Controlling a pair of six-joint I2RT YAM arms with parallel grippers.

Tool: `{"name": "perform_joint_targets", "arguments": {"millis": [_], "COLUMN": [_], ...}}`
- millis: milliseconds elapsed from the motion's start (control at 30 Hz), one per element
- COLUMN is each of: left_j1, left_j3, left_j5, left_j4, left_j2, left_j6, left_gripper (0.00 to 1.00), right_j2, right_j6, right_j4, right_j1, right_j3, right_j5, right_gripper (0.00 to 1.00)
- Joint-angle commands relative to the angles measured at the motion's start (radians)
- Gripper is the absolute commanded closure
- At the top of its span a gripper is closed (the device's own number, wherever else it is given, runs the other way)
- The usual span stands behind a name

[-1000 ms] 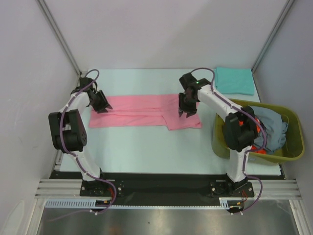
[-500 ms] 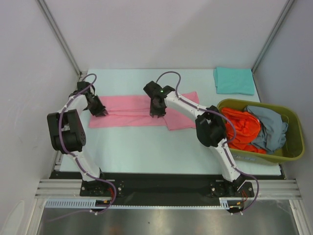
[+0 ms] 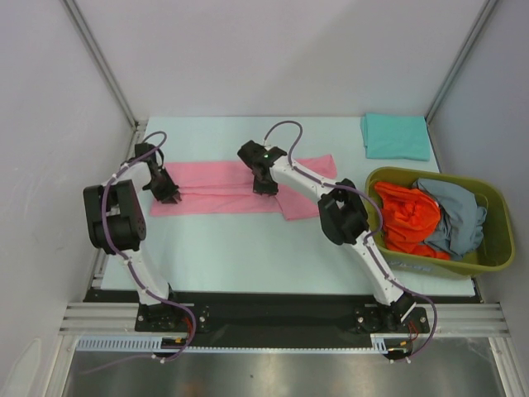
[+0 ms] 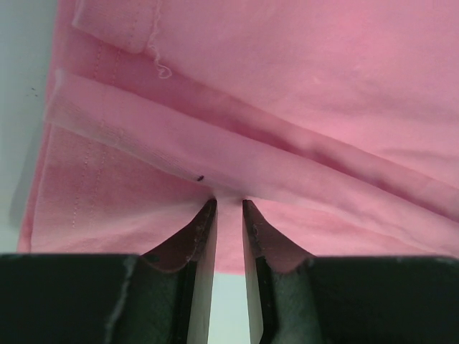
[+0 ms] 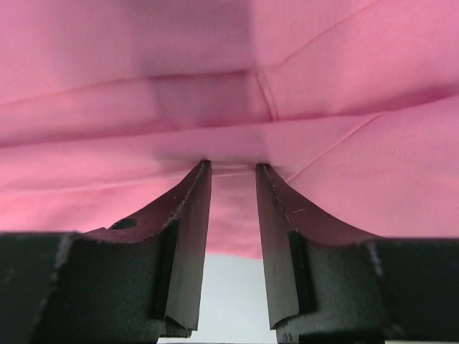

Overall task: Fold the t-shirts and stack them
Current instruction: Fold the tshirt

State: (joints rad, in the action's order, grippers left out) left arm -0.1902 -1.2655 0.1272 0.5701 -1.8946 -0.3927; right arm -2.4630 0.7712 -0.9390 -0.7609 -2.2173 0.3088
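Left wrist: left end effector [image 4: 229,203] pinches pink t-shirt [image 4: 301,93] fold.

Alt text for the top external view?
The left gripper pinches the left end of a pink shirt on the table, the right gripper is partly open near its middle. A folded teal shirt lies far right; a basket holds an orange-red shirt and a grey-blue shirt.

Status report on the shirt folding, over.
Left gripper shut on pink t-shirt, left end. Right gripper partly open at its middle fold. Shirt lies flat, a long strip. Nothing in the way.
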Motion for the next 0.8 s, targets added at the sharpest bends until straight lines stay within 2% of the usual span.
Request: {"name": "perform_joint_targets", "arguments": {"millis": [0,200,433,500,567,767], "left_j1": [0.003,0.003,0.003,0.003,0.002,0.006], "left_j3": [0.002,0.0,0.012,0.009,0.005,-0.035], "left_j5": [-0.05,-0.081,-0.081,-0.072,-0.058,-0.041], "left_j4": [0.008,0.011,0.004,0.001,0.002,0.019], "left_j2": [-0.021,-0.052,-0.078,-0.075,-0.073,-0.075], "left_j6": [-0.003,-0.002,0.002,0.005,0.002,-0.006], "left_gripper": [0.74,0.74,0.74,0.74,0.74,0.73], "right_j2": [-0.034,-0.048,-0.06,-0.082,-0.074,0.074], "right_j6": [0.022,-0.01,-0.15,-0.167,-0.174,-0.121], "right_j4": [-0.027,0.022,0.206,0.166,0.105,0.091], "right_j1": [0.003,0.008,0.041,0.049,0.038,-0.021], "right_j3": [-0.062,-0.076,-0.105,-0.212,-0.243,-0.062], "right_j5": [0.076,0.159,0.201,0.174,0.184,0.092], "right_gripper": [0.63,0.63,0.62,0.62,0.62,0.61]}}
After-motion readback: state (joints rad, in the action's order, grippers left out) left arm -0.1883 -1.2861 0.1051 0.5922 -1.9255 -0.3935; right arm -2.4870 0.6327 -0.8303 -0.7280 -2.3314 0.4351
